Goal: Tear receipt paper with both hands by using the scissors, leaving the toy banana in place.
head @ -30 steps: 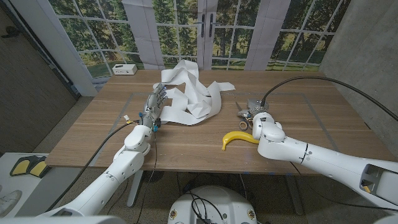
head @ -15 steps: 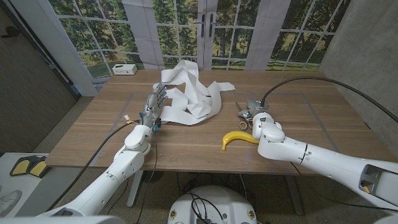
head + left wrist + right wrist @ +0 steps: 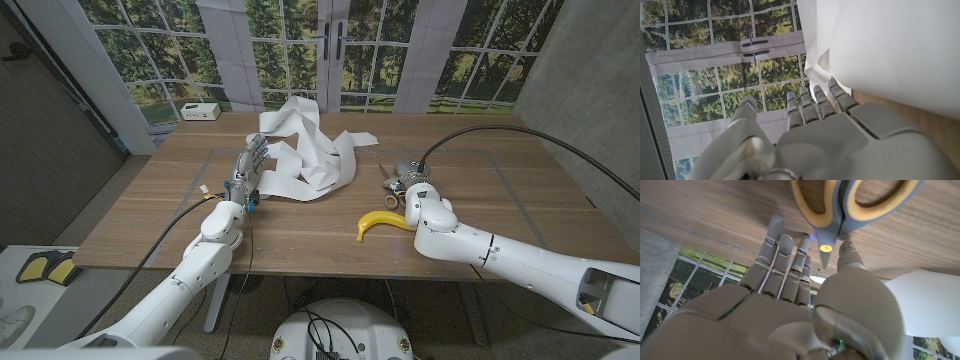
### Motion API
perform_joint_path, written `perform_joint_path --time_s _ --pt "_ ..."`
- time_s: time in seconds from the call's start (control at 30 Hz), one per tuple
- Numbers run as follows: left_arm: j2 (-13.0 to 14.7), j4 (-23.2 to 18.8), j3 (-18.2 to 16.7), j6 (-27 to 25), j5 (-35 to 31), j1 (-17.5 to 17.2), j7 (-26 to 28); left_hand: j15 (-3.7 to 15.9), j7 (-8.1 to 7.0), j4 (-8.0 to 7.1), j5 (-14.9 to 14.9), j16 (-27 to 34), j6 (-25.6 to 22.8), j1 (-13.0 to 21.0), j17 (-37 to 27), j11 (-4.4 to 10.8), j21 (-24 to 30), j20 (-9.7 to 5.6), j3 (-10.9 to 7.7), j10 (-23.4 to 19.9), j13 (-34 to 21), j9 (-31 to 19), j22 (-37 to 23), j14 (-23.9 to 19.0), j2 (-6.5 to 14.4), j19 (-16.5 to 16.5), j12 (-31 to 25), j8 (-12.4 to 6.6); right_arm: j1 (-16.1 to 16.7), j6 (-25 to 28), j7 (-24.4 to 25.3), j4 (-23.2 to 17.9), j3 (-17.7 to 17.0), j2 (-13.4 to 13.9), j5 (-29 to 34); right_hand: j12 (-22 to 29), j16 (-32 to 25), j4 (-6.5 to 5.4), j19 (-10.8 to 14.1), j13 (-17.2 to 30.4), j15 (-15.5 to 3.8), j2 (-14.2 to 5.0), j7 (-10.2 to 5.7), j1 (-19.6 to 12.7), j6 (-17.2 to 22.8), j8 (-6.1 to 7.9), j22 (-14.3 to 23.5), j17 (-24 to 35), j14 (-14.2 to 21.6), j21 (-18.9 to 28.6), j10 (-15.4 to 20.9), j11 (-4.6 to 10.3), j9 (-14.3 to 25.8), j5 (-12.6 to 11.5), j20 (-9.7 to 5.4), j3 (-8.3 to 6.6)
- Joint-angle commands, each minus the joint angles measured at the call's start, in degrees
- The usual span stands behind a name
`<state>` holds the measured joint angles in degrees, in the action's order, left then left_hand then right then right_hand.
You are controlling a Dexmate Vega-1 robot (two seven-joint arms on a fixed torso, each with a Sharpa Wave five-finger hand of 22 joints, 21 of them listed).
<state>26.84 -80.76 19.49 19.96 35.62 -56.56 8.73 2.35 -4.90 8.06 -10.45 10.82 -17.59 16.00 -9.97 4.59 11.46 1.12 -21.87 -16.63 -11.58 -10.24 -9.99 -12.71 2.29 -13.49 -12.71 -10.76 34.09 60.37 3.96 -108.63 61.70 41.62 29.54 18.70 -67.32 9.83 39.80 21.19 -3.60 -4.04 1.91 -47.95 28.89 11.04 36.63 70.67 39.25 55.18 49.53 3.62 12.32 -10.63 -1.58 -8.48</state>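
A long strip of white paper lies crumpled and looped on the desk, from the far edge toward the middle. The left hand stands at the paper's left end, fingers straight and apart, their tips just at the paper's edge; whether they touch it is hard to tell, and it grasps nothing. The right hand hovers over the scissors, which lie right of the middle. From the head they are only partly hidden behind the hand; the wrist camera shows yellow-and-grey handles, cut off at the frame edge, with outstretched fingertips near them, nothing grasped. The toy banana lies just beside the right wrist, toward the near edge.
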Motion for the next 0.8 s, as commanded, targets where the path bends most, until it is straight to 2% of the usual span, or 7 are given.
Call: perform_joint_path --time_s 0.03,0.37,0.53,0.67,0.73,0.77,0.8 --pt "0.2 -0.1 -0.2 0.2 0.1 -0.4 -0.1 2.6 0.13 0.08 0.0 -0.2 -0.2 -0.5 -0.2 -0.11 -0.2 0.2 -0.52 -0.6 -0.1 -0.2 -0.2 -0.5 0.2 -0.2 0.0 0.0 1.7 -0.9 0.4 0.2 -0.5 -0.7 0.9 1.8 -0.4 0.1 -0.5 1.5 -8.59 0.06 -0.7 -1.7 0.0 0.39 0.1 0.1 -0.3 0.8 0.7 1.03 0.4 -0.5 -0.2 -0.8" --pt "0.2 -0.2 -0.2 0.4 0.3 -0.8 -0.3 2.63 0.05 0.08 0.0 -0.2 -0.2 -0.6 -0.2 -0.12 -0.2 0.22 -0.53 -0.7 -0.1 -0.2 -0.2 -0.5 0.2 -0.2 0.0 -0.02 3.3 -1.0 1.9 1.0 -1.2 -1.5 1.7 6.2 -0.8 0.27 -1.4 5.1 -8.71 -0.71 -1.76 -6.2 1.2 0.67 0.4 0.1 0.2 2.7 2.7 1.88 0.7 -1.1 -1.8 -3.02" --pt "0.4 -0.6 -0.3 0.5 0.2 -1.2 -0.1 2.59 0.14 0.07 0.0 -0.2 -0.2 -0.6 -0.2 -0.16 -0.2 0.21 -0.54 -0.7 -0.1 -0.2 -0.2 -0.5 0.2 -0.1 0.0 -0.03 4.0 -1.3 3.0 1.7 -1.6 -1.9 1.9 8.9 -1.4 0.76 -2.2 7.7 -8.79 -1.25 -2.35 -10.9 2.4 0.8 0.7 0.2 0.4 4.2 3.0 2.75 0.9 -1.7 -3.14 -5.05" --pt "0.5 -1.0 -0.4 0.4 0.2 -1.5 0.1 2.6 0.17 0.06 0.0 -0.2 -0.2 -0.7 -0.2 0.16 -0.2 0.21 -0.54 -0.7 -0.1 -0.2 -0.2 -0.5 0.2 -0.1 0.0 -0.02 4.4 -1.4 3.4 2.0 -1.9 -2.2 1.9 10.2 -1.7 0.81 -2.7 9.1 -8.86 -1.24 -2.93 -13.2 2.9 0.77 0.9 0.2 0.6 5.1 2.8 3.08 0.9 -1.9 -3.85 -5.97" --pt "0.6 -1.1 -0.4 0.3 0.1 -1.6 0.2 2.6 0.13 0.05 0.0 -0.2 -0.2 -0.7 -0.2 0.13 -0.2 0.22 -0.54 -0.7 -0.1 -0.2 -0.2 -0.5 0.2 -0.1 0.0 -0.02 4.8 -1.6 3.7 1.9 -2.2 -2.2 1.8 10.5 -1.9 0.86 -3.0 9.5 -8.9 -1.37 -2.95 -14.2 3.0 0.74 0.9 0.2 0.6 5.4 2.7 3.2 0.9 -2.1 -4.02 -6.4" --pt "0.6 -1.2 -0.4 0.3 0.1 -1.6 0.2 2.58 0.15 0.05 0.0 -0.2 -0.2 -0.7 -0.2 0.11 -0.2 0.23 -0.54 -0.8 -0.1 -0.2 -0.2 -0.5 0.2 -0.1 0.0 -0.02 4.9 -1.6 3.8 1.9 -2.3 -2.3 1.7 11.4 -2.2 1.0 -2.4 10.3 -8.92 -1.14 -2.52 -16.6 3.3 0.71 0.8 0.2 0.7 6.6 2.8 2.94 0.9 -2.7 -3.56 -7.27" --pt "0.6 -1.2 -0.4 0.3 0.1 -1.7 0.2 2.59 0.15 0.05 0.0 -0.2 -0.2 -0.7 -0.2 0.11 -0.2 0.25 -0.54 -0.8 -0.1 -0.2 -0.2 -0.5 0.2 -0.1 0.0 -0.02 5.1 -1.8 4.1 1.9 -2.5 -2.3 1.7 11.8 -2.3 1.01 -2.3 10.6 -8.95 -1.16 -2.38 -17.4 3.5 0.71 0.8 0.2 0.8 7.0 2.8 2.93 0.9 -3.0 -3.39 -7.64"
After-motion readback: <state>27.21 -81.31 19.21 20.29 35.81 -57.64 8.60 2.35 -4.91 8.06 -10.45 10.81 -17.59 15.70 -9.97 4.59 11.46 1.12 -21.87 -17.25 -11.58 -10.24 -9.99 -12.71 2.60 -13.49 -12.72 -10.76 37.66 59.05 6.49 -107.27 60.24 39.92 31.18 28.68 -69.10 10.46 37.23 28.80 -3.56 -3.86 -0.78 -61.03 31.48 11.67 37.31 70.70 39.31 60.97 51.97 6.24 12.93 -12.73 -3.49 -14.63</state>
